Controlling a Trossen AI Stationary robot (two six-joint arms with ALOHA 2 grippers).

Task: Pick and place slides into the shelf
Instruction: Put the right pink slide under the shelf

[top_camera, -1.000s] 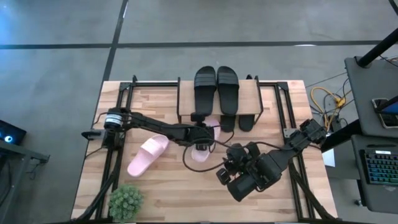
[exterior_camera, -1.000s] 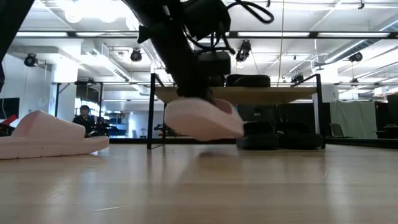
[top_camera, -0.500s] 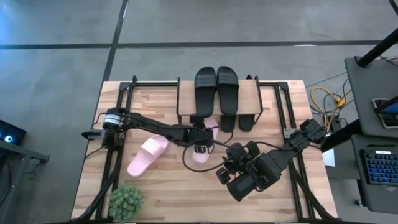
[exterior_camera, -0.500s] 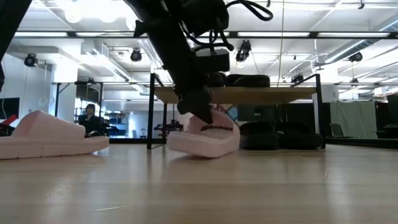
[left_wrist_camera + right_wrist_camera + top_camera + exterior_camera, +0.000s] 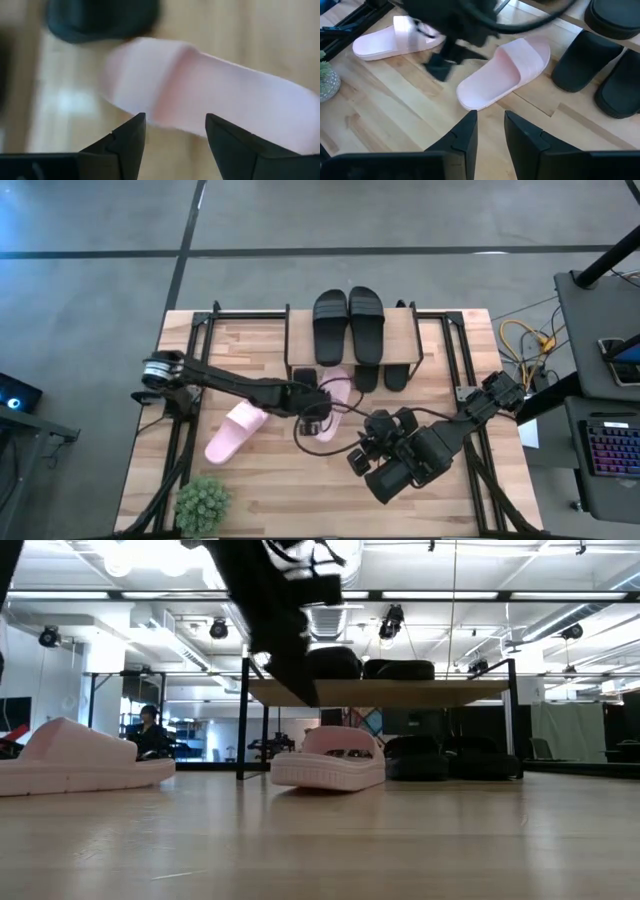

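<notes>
Two pink slides are on the table: one [image 5: 335, 404] lies flat at the shelf's front edge, its toe tucked just under the top board, and the other [image 5: 237, 430] lies well to the left, apart from the rack. Two black slides [image 5: 349, 325] sit side by side on the shelf [image 5: 404, 335] top; two more black slides [image 5: 382, 377] rest on the table under it, beside the near pink one. That lower slot looks like the intended spot for the pink pair, which would explain the near slide's position at the board's front edge.

The left gripper [image 5: 312, 406] hangs just above and beside that pink slide, jaws apart with nothing between them; its wrist view shows the slide below and clear of both fingers [image 5: 127, 142]. Judged from this, the slide is released and sits free on the table. The right gripper [image 5: 490, 136] waits over the table's front right area, jaws narrowly apart and holding nothing, aimed toward the same slide.

The table [image 5: 280, 490] is light wood planking, bare and level, with black rails along its sides and a small green plant [image 5: 203, 502] at the front left corner. Beyond it, the low view shows a large hall with ceiling lights and a person [image 5: 148, 727] far off.
</notes>
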